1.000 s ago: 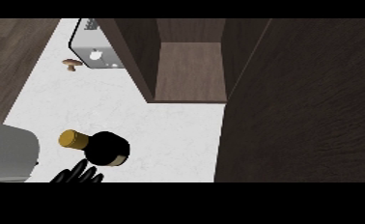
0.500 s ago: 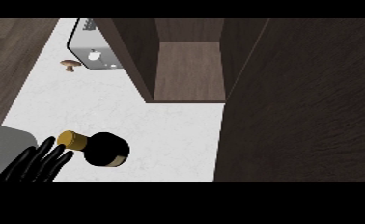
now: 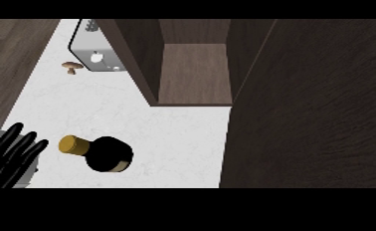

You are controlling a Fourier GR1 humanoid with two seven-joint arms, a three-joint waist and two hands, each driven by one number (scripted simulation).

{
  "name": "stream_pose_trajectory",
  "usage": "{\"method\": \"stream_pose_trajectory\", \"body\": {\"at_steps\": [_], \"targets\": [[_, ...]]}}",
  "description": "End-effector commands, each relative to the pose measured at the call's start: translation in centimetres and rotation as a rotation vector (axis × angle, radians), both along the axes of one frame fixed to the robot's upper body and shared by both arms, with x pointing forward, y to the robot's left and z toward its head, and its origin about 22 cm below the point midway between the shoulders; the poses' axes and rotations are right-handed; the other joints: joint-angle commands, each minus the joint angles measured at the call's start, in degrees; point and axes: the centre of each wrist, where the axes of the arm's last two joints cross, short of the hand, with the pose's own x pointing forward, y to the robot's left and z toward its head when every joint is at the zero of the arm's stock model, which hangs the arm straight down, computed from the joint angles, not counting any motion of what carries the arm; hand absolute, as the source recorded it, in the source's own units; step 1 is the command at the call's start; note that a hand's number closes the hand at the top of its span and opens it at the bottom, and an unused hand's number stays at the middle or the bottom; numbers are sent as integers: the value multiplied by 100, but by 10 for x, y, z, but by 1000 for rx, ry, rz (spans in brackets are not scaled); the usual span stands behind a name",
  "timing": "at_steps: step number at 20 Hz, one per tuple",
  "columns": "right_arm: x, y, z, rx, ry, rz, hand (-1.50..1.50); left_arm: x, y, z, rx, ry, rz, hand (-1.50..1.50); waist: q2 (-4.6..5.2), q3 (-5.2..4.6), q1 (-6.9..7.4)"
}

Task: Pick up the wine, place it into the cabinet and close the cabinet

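Wine: the wine (image 3: 106, 153) stands on the worktop (image 3: 176, 125), lower left of frame.
Left hand: left hand (image 3: 18, 158) beside the cap, fingers straight, holding nothing.
Advice: probably curl round the body, below the cap.
Cabinet: cabinet (image 3: 195, 73) open, upper centre.

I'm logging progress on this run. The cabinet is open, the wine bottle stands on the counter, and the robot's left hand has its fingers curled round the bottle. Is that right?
Not quite. In the head view the left hand is open beside the wine bottle, with its fingers straight and nothing held. The rest is right: the cabinet is open and the bottle stands on the counter.
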Motion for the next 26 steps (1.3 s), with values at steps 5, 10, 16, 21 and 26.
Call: {"method": "stream_pose_trajectory", "body": {"at_steps": [5,10,16,21,26], "targets": [[-12,-10,22,36,-70,17,-150,18,30,7,-56,39,-46,-150,11,1,8],[-13,-6,29,14,-31,17,-150,33,26,-39,-35,105,-51,-150,12,-3,-3],[-32,-6,39,30,-41,45,-150,45,20,-54,-21,113,-52,-150,6,-4,-43],[-32,0,25,40,-36,31,-150,45,20,-87,-17,108,-13,-150,1,-2,-32],[-19,-7,37,2,-47,40,-150,69,37,-84,4,88,2,-150,12,-1,-12]]}}
